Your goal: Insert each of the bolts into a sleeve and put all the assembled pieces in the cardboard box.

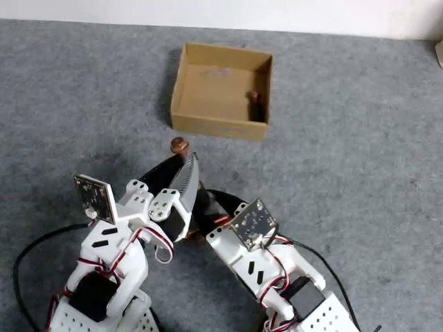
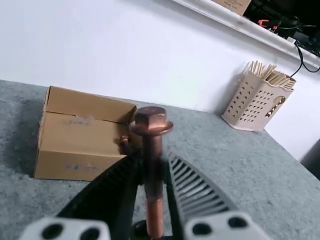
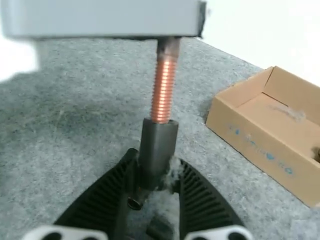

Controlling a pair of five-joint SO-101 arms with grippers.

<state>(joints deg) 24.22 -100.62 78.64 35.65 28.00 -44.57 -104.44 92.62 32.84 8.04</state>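
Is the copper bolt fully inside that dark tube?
No. Only the tip of the bolt meets the mouth of the sleeve; bare threads show above it.

No writing can be read anywhere, since the faint blue marks (image 2: 76, 166) on the outer side wall of the cardboard box (image 2: 80, 140) are too small to make out.

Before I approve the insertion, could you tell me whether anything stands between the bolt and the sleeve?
Nothing visible does: the bolt in the left gripper has its threaded tip right at the mouth of the sleeve in the right gripper.
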